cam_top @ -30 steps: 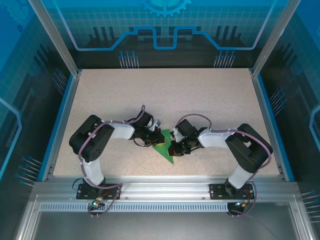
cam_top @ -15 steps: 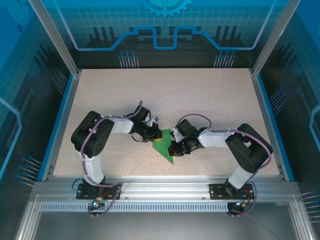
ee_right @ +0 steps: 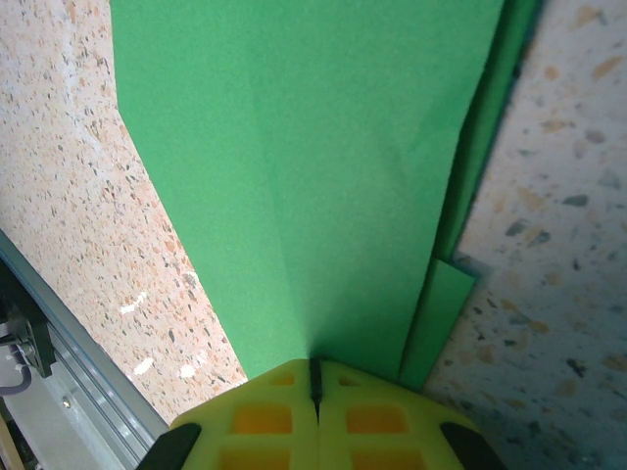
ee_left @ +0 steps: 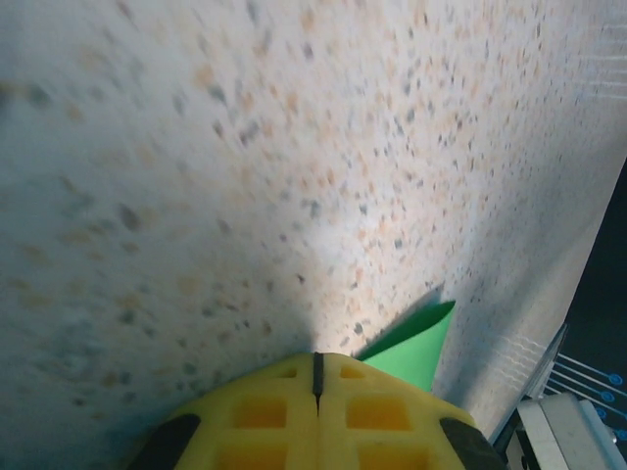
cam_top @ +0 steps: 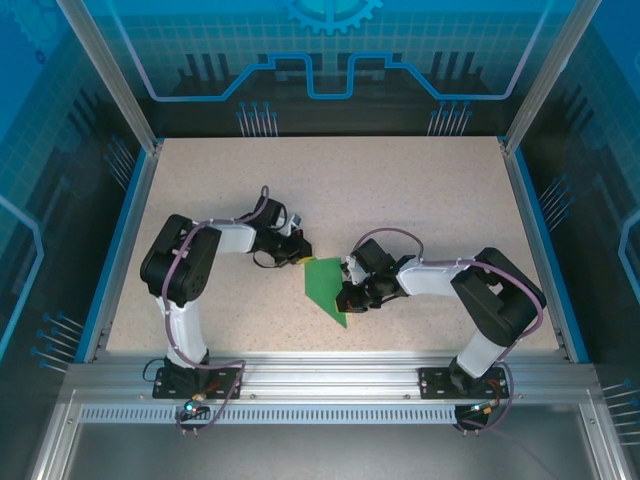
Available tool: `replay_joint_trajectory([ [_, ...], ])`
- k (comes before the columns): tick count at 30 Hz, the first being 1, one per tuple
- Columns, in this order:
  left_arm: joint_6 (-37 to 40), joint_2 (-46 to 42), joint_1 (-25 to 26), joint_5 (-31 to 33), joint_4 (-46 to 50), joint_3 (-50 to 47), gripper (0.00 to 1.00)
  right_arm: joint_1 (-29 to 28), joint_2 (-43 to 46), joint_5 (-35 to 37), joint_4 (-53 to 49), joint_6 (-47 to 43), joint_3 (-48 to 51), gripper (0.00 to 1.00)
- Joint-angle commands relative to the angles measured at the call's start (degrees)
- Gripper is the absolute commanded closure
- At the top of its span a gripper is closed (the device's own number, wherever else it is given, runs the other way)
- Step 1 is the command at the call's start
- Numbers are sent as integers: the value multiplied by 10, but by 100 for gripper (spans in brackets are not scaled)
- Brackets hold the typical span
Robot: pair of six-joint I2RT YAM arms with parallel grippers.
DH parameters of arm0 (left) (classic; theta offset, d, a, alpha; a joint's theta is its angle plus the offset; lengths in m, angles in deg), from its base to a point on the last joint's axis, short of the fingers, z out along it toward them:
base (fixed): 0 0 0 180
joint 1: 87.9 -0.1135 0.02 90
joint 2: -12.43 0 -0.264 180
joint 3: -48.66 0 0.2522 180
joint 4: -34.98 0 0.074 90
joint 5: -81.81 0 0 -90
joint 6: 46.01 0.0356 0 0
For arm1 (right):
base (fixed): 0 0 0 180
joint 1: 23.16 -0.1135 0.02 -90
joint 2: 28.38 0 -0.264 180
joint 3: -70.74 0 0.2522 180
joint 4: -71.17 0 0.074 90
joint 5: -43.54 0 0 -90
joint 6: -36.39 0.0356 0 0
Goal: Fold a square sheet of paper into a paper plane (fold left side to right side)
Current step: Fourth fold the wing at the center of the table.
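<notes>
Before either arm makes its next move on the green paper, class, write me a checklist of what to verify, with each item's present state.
1. The left gripper is shut: ok.
2. The left gripper is off the green paper: cannot tell; it sits right by the paper's far left corner.
3. The right gripper is shut: ok.
4. The right gripper is over the paper: ok, green fills the space ahead of its tips.
5. The paper lies wholly on the table: ok.
6. The folded layers lie flat: cannot tell; a narrow flap shows along one edge.

Left hand [cam_top: 298,256], right hand [cam_top: 345,298] — both closed
</notes>
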Motion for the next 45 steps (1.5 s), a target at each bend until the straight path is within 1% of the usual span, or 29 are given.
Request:
replay_joint_trajectory([
  [1, 23, 9, -17, 27, 22, 15, 100, -7, -35, 48, -120, -6, 41, 100],
  [5, 22, -38, -20, 25, 22, 3, 99, -7, -34, 51, -119, -4, 38, 100],
  [9, 9, -112, -16, 22, 17, -30, 98, -7, -32, 54, -118, 0, 35, 100],
  [11, 4, -142, -7, 22, 17, -49, 97, -6, -33, 53, -118, 0, 31, 100],
  [14, -9, -169, 25, 15, 8, -71, 96, -7, -36, 55, -119, 0, 28, 100],
  [20, -29, -143, 90, 11, -18, -85, 96, -8, -37, 56, -122, 1, 24, 100],
  [25, -39, -90, 112, 3, -38, -70, 96, -12, -34, 57, -129, -1, 17, 100],
  [35, -37, -29, 117, 39, -16, -57, 96, -13, 17, 60, -136, 5, 0, 100],
  [41, -43, -33, 117, 53, -12, -75, 96, -14, 73, 57, -148, 18, -20, 100],
  [45, -45, -32, 117, 52, -18, -79, 96, -14, 79, 37, -135, 28, -31, 100],
])
